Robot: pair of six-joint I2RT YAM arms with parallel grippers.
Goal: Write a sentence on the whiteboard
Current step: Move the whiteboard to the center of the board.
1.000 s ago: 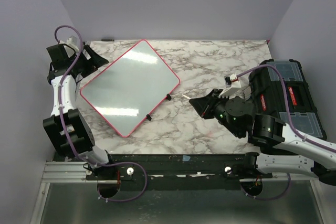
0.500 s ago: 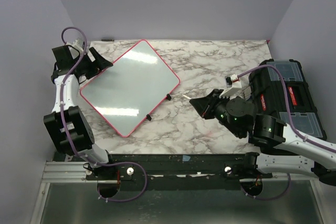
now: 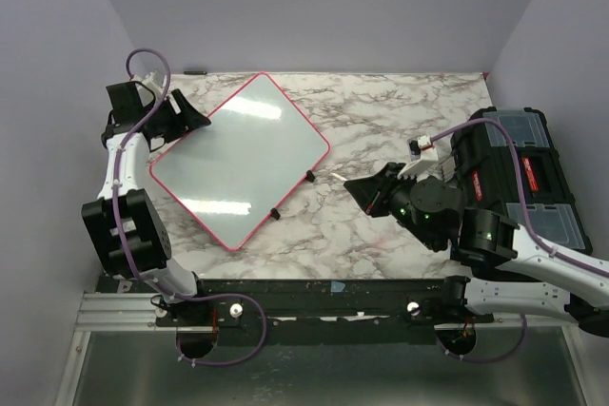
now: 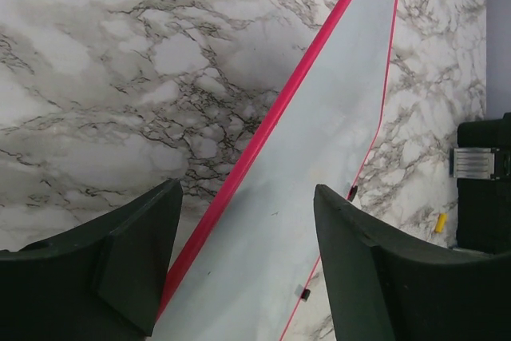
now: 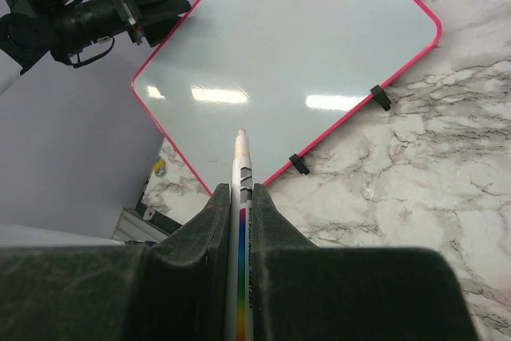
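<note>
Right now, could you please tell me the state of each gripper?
Left gripper: open, astride an edge of the pink-rimmed pale whiteboard.
Right gripper: shut on a white marker pen with a rainbow stripe.

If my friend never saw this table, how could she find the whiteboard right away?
Look at the marble table, then at its left half. The whiteboard stands tilted there, a big pale glossy sheet turned like a diamond. Its thin red-pink rim and two small black feet on one edge set it apart from the veined marble around it.
</note>
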